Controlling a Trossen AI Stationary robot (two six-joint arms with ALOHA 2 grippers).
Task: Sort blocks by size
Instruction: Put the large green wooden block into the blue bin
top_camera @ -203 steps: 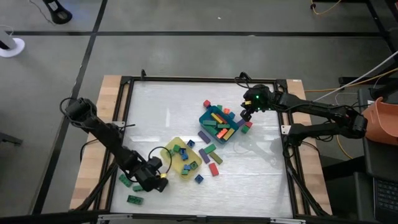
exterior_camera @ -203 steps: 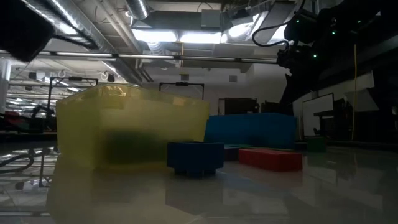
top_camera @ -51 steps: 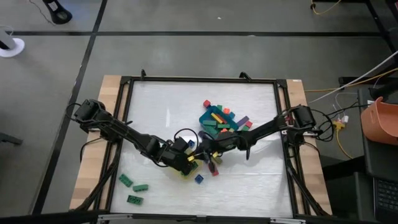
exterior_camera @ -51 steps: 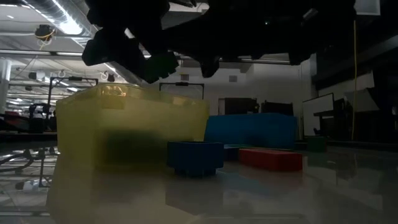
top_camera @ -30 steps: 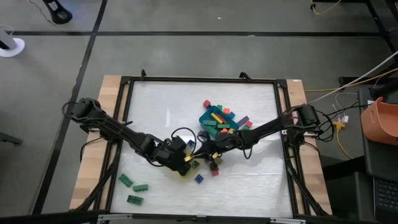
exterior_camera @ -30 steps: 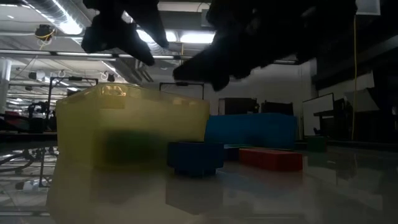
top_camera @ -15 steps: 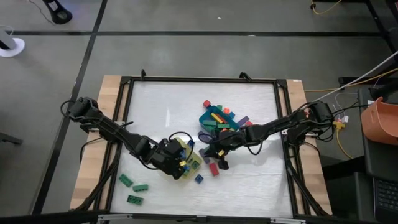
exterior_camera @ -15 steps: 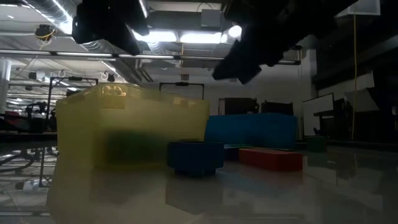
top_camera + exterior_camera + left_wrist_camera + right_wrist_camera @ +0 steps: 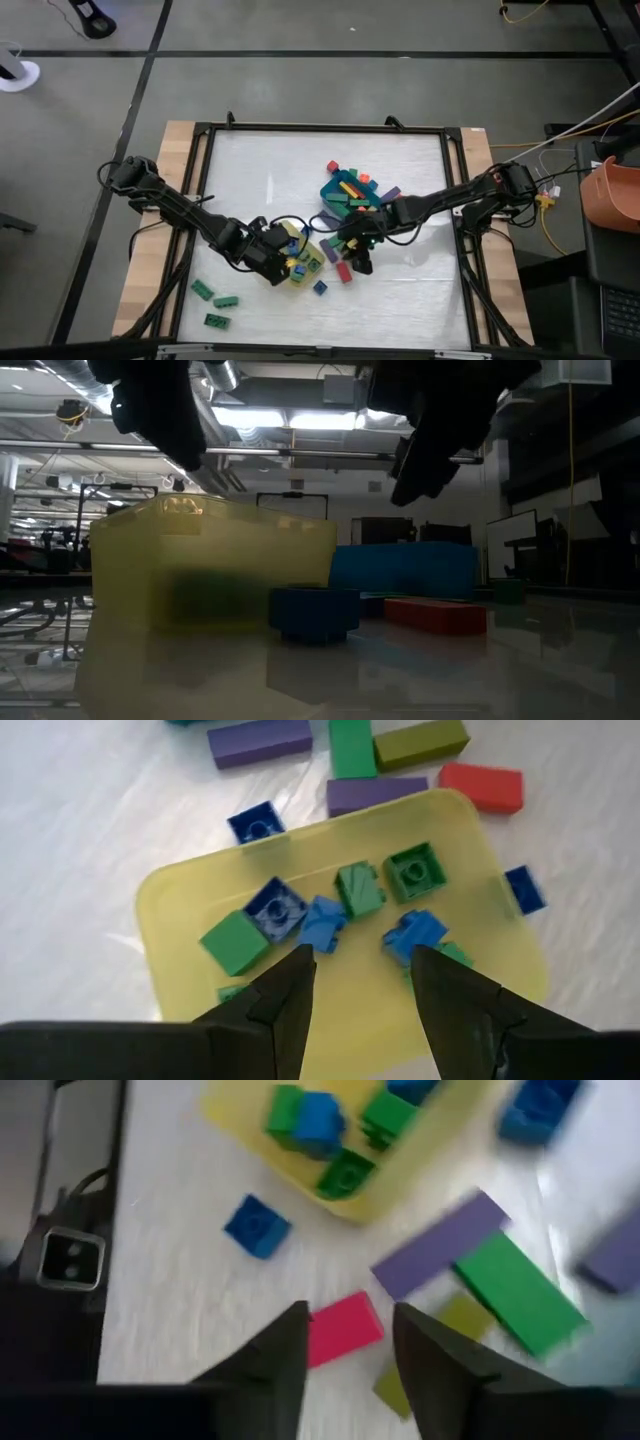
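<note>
Right fingers point(image 9: 345, 1342): hanging apart, empty, well above the red block point(image 9: 344, 1328).
Block axis: lying crosswise between both fingers.
Left fingers point(image 9: 362, 982): hovering apart over the yellow tray point(image 9: 180, 890), farther off.

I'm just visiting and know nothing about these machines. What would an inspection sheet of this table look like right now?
Surface: pale table, dark frame.
Job's things: small blocks in the yellow tray; long bars in the blue tray; purple bar, green bar, red block loose between them; three green blocks at the near left corner.
Clutter: nothing seen.
Tools: left tool open above the yellow tray, empty; right tool open above the red block, empty.
Cables: wires off the right edge.
Surroundings: grey floor, orange bin at right.
</note>
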